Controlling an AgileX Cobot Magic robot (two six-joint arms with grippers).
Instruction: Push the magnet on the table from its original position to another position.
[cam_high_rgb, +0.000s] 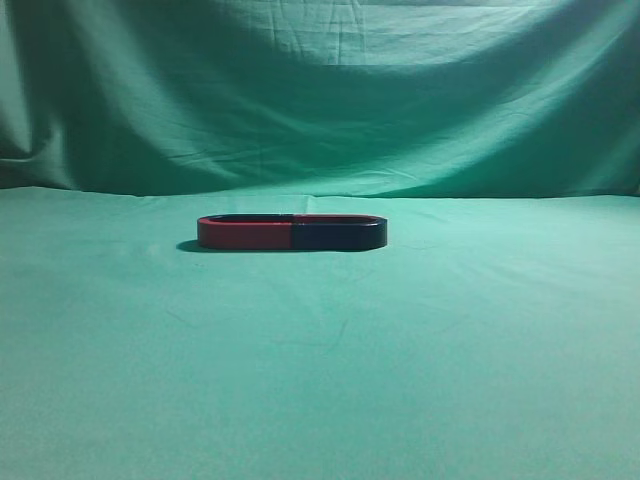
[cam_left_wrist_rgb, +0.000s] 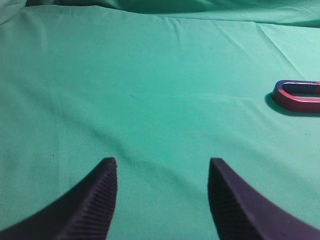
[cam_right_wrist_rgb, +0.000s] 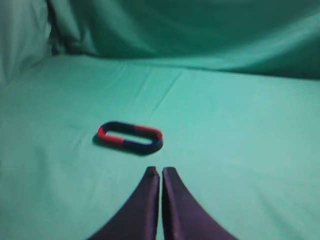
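A red and navy magnet (cam_high_rgb: 340, 234) lies on the green cloth table (cam_high_rgb: 320, 380), end to end with another like it (cam_high_rgb: 245, 233), so the two form one flat oval ring. In the right wrist view the ring lies ahead of my right gripper (cam_right_wrist_rgb: 160, 171), which is shut, empty and well away from it. My left gripper (cam_left_wrist_rgb: 162, 162) is open and empty over bare cloth. Only the left end of the ring, red and navy, shows in the left wrist view, far to the right. Neither gripper shows in the exterior view.
A draped green cloth backdrop (cam_high_rgb: 320, 90) hangs behind the table. The table cloth is wrinkled, with low folds (cam_left_wrist_rgb: 235, 97) near the magnets. Nothing else lies on the cloth.
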